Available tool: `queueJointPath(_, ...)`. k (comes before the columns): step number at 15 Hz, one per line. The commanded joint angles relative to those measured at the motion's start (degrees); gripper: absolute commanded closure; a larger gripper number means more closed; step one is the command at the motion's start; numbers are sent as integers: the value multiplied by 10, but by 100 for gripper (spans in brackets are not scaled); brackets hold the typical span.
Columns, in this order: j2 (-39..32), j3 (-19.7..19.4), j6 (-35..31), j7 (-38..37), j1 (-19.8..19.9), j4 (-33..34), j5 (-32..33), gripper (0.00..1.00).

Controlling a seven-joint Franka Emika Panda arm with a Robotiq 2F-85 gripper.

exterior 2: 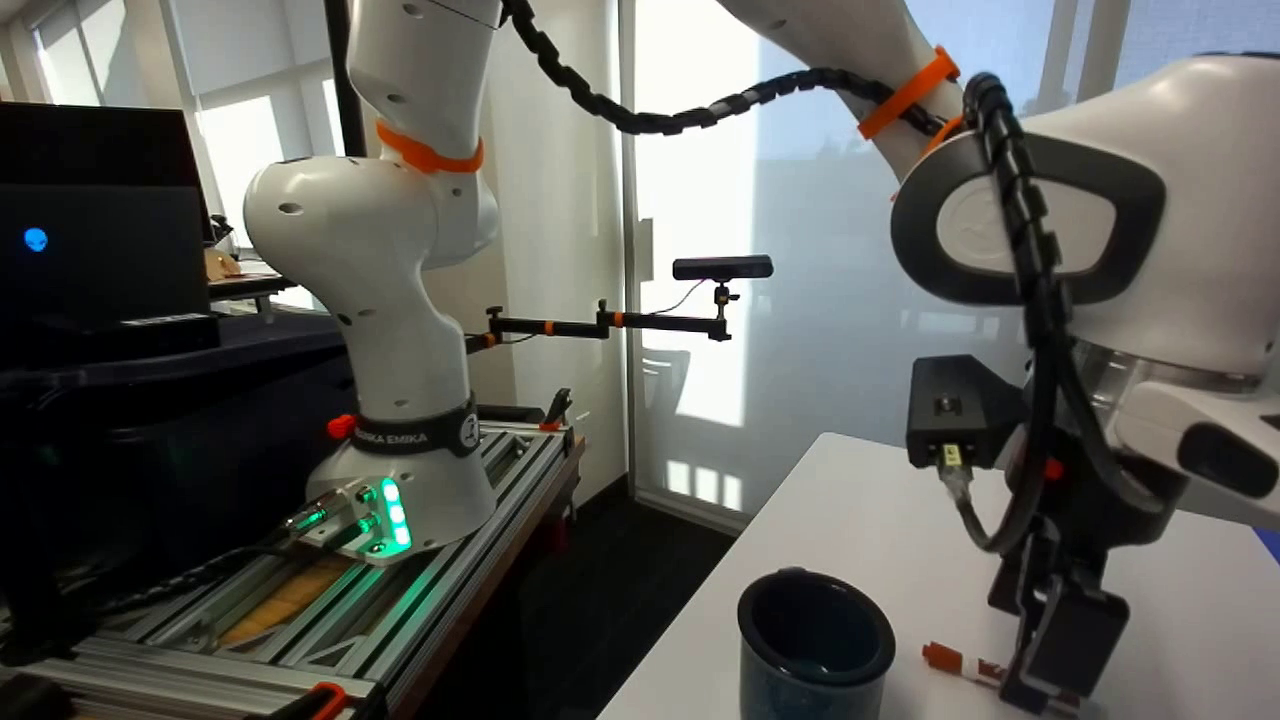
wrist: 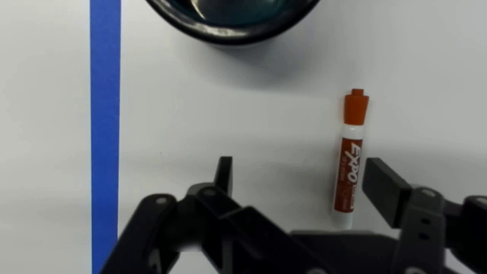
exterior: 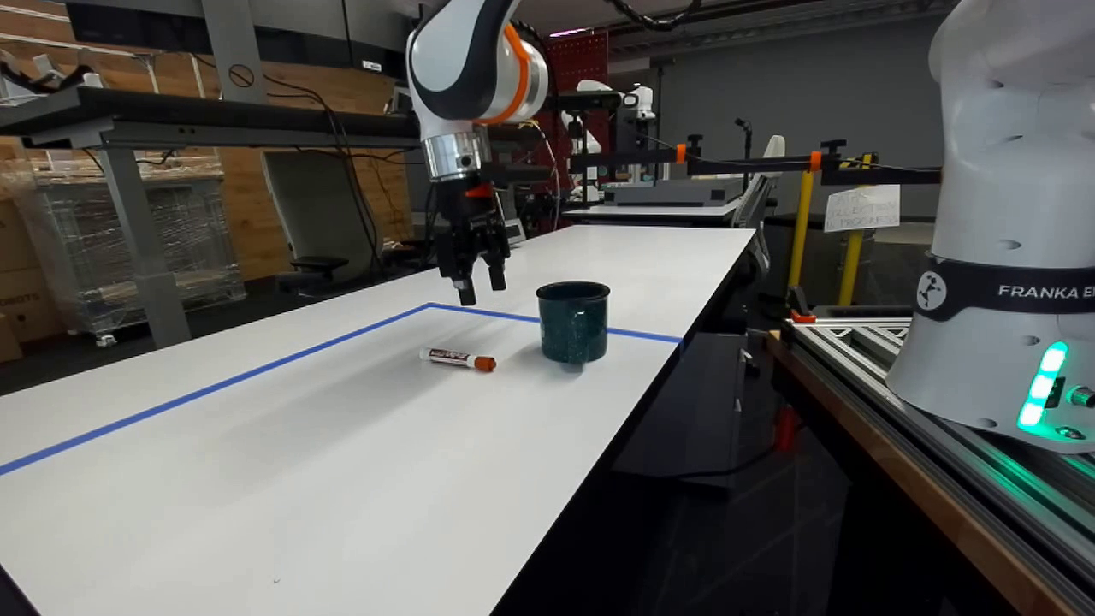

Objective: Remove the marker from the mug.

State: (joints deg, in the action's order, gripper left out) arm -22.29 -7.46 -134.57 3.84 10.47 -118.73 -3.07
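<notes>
The marker [exterior: 459,358] lies flat on the white table beside the mug, not in it. It has a white barrel, a dark red label and an orange-red cap. The dark teal mug [exterior: 573,323] stands upright; its visible interior looks empty in an exterior view [exterior 2: 812,690]. My gripper [exterior: 482,287] is open and empty, above the table. In the wrist view the marker [wrist: 349,160] appears between the open fingers of the gripper [wrist: 300,179], close to the right finger. Its cap points toward the mug [wrist: 230,34], of which only the near rim shows. In an exterior view a finger partly hides the marker [exterior 2: 962,664].
Blue tape [exterior: 214,391] marks lines on the white table [exterior: 342,479]. The table's edge [exterior: 599,466] runs close to the mug, on the robot base's side. The robot base [exterior: 1009,342] stands on a metal frame across a dark gap.
</notes>
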Motion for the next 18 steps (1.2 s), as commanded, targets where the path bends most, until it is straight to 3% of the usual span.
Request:
queueJointPath(1, 77, 3, 90, 5, -2, -17, 0, 0)
queueJointPath(4, 127, 2, 182, 0, -6, -15, 1, 0)
queueJointPath(8, 178, -2, 239, -23, -13, -14, 19, 0)
queueJointPath(18, 262, 2, 151, 0, -23, -76, 98, 0)
